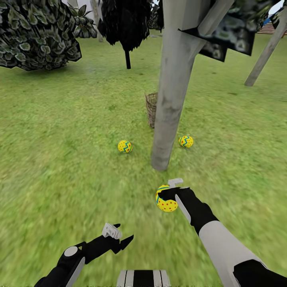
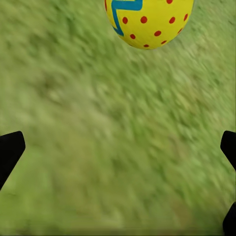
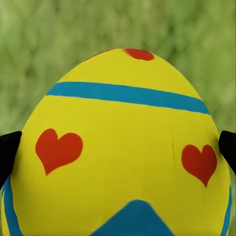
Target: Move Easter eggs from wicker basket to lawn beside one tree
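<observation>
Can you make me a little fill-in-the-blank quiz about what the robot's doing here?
1. The right gripper holds a yellow ____.
2. ____ eggs already lie on the lawn beside the tree trunk.
3. The wicker basket stands ____ the trunk.
4. The left gripper is ____.

Missing words: egg; Two; behind; open

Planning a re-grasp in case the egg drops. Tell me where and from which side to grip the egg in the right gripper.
Grip the egg across its widest middle, coming from above, as the right gripper does now: the fingers flank the broad belly. The ends taper, so fingers there would likely slip off.
</observation>
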You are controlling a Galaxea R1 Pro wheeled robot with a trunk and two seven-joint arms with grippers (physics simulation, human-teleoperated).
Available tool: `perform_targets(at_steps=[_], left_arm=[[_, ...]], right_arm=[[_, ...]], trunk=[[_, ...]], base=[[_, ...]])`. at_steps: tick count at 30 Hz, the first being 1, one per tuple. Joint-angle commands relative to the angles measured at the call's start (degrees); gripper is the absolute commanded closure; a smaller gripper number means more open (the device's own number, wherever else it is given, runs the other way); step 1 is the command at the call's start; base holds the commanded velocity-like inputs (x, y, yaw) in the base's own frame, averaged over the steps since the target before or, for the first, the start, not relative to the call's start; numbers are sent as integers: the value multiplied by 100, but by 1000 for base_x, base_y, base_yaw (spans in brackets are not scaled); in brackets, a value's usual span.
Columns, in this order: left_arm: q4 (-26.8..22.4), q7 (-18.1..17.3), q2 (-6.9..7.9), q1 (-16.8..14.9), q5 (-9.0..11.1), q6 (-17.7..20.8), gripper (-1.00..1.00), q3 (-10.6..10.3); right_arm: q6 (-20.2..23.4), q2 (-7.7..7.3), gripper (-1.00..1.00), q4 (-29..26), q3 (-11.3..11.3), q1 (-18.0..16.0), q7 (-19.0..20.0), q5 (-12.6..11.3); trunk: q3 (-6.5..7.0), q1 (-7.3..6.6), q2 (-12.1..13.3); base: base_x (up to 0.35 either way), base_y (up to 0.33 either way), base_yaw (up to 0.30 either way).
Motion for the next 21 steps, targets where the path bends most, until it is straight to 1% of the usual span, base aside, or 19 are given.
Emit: perform_targets(at_steps=[1, 18, 21], left_arm=[[-4, -5, 4, -2, 61, 55, -100, -6], [-4, -5, 5, -2, 61, 55, -100, -9], [-4, -5, 3, -2, 61, 55, -100, -7]], right_arm=[[26, -2, 100, -7, 11, -3, -14, -45], [16, -2, 100, -24, 45, -4, -14, -38], [8, -7, 100, 13, -2, -9, -22, -66]], trunk=[[-30, 1, -3], [-413, 45, -26], [-413, 45, -26]], base=[[0, 0, 0], [0, 0, 0], [0, 0, 0]])
